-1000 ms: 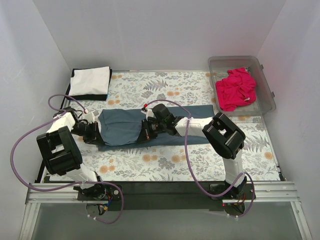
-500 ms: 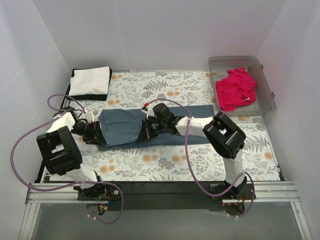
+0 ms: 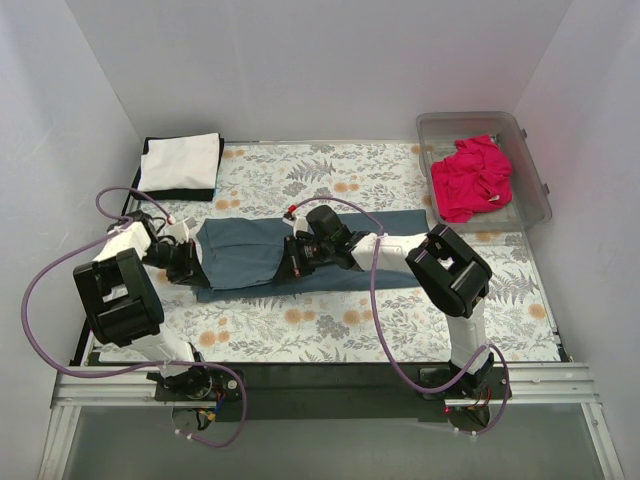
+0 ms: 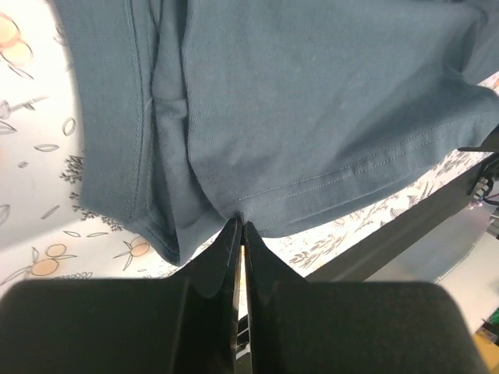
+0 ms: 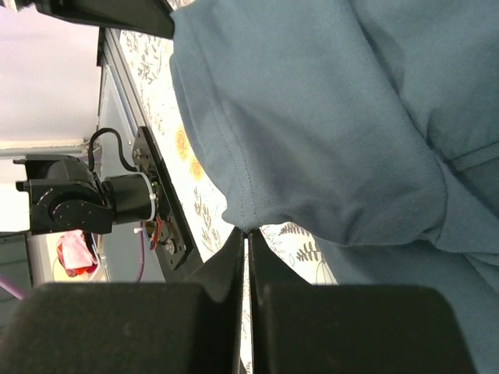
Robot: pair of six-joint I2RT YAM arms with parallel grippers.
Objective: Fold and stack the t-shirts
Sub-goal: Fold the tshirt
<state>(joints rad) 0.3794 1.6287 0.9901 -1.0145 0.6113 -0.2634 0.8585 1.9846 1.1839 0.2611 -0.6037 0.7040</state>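
left tool (image 4: pixel 240 227) clenched on the hem of the slate-blue t-shirt (image 3: pixel 245 255), right tool (image 5: pixel 246 231) clenched on a folded edge of the same shirt. Shirt lies on the floral cloth (image 3: pixel 330 180), running from left tool to past right tool. White t-shirt (image 3: pixel 180 160) on black t-shirt (image 3: pixel 178 194) well beyond left tool; pink t-shirt (image 3: pixel 470 178) in clear bin (image 3: pixel 480 118) well beyond right tool

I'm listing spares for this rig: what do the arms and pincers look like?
Both match: the left arm and right arm have boxy black joint housings and white links, each trailed by a looping purple cable. The left pincer and right pincer have black fingers tapering to thin tips.
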